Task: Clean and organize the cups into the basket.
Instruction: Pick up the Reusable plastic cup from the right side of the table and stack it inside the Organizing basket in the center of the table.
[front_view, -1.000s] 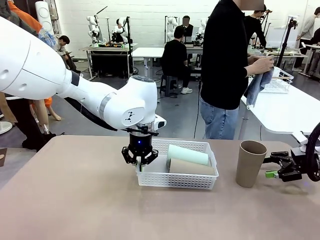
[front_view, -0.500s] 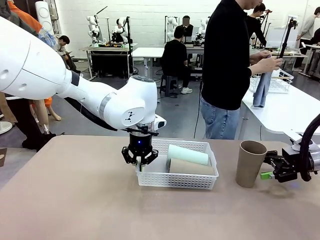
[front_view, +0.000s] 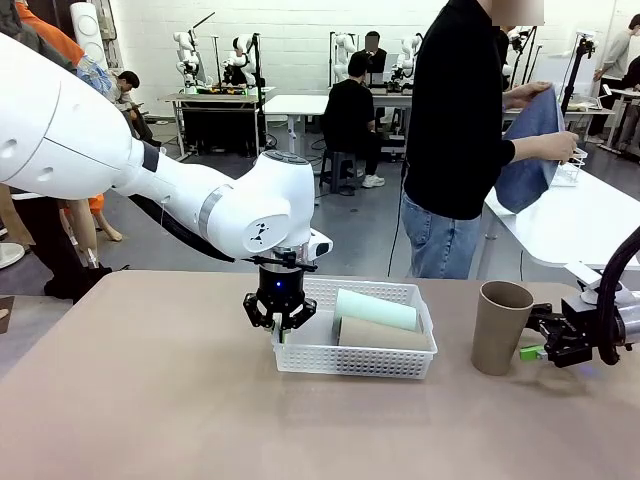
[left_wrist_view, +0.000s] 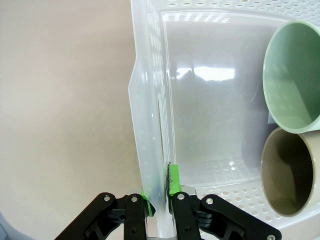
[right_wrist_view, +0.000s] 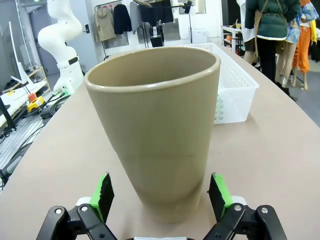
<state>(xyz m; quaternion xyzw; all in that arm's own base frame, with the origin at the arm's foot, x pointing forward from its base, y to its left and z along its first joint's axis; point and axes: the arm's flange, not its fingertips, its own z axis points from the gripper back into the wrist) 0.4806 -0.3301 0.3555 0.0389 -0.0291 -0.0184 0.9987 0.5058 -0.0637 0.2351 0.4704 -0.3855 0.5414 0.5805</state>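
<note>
likely trouble at the right end effector (front_view: 535, 350): could topple the upright tan cup (front_view: 500, 327) standing between its pads if closed off-centre or low on the taper. at the left end effector (left_wrist_view: 159, 192): could drag or tilt the basket (front_view: 350, 362), rolling the mint cup (front_view: 375, 309) and second tan cup (front_view: 385, 336) lying just beyond it. right: spread wide, flanking the cup's base, nothing gripped. left: pinched tight on the basket's end wall, low over the tabletop (front_view: 150, 400).

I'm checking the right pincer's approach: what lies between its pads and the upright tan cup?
Only bare table: the right wrist view shows the open right pincer flanking the tan cup, gaps at both pads.
</note>
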